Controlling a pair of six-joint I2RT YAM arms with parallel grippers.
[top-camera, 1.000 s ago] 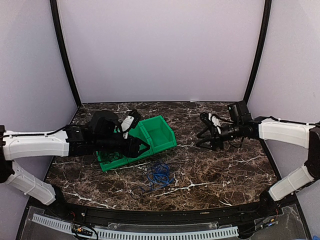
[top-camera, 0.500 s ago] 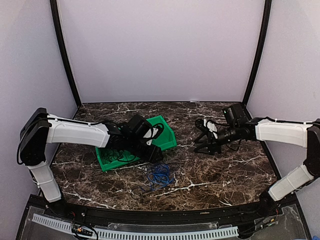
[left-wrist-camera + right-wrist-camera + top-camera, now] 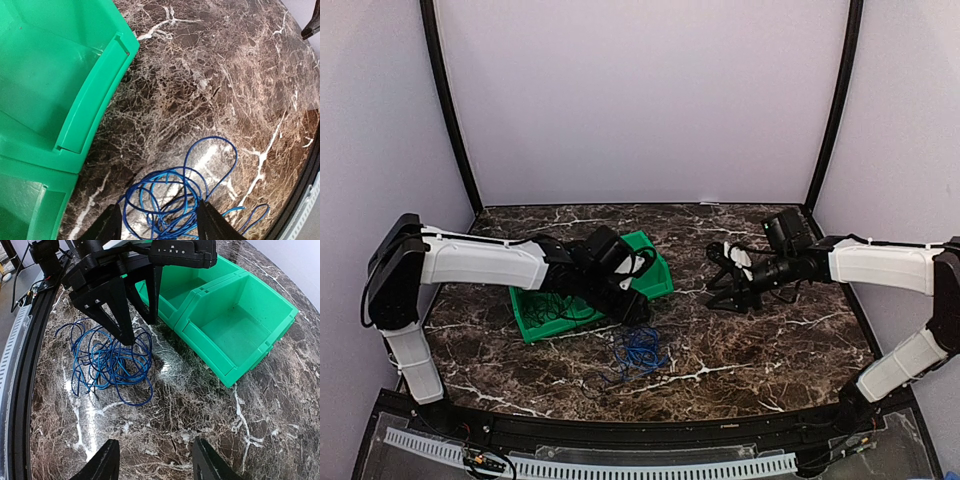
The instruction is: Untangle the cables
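Dark marble counter carries the blue cable loose just before the green bin holding black cables; the left claw, apart and empty above the loops, should pinch one outer strand, with the right claw, likewise apart and empty, well off.

Set at the near edge of the table, the left arm and right arm show white shells between black joints, thin black wiring alongside, black tapering fingers, and small white lettering on one wrist block.
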